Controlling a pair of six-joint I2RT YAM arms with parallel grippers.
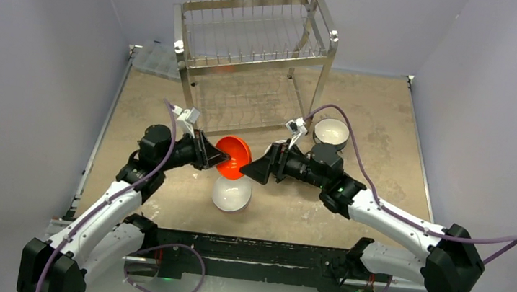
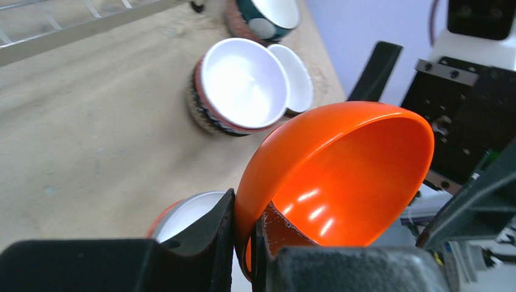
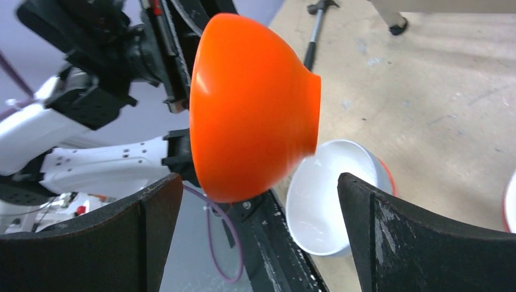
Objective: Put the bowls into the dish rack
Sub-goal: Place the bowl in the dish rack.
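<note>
My left gripper (image 1: 220, 158) is shut on the rim of a bright orange bowl (image 1: 234, 156) and holds it on edge above the table, in front of the steel dish rack (image 1: 251, 51). In the left wrist view the jaws (image 2: 244, 219) pinch the orange rim (image 2: 341, 176). My right gripper (image 1: 252, 168) is open and faces the bowl's outside from the right. In the right wrist view (image 3: 258, 228) the orange bowl (image 3: 249, 109) hangs just ahead of the spread fingers, apart from them. A white bowl with a red outside (image 1: 231, 195) sits on the table below.
A white bowl with a dark outside (image 1: 331, 132) stands right of the rack's front leg. The left wrist view shows a patterned white-inside bowl (image 2: 243, 85), another behind it (image 2: 298, 76) and a teal bowl (image 2: 268, 15). A clear plastic box (image 1: 154, 59) lies at the far left.
</note>
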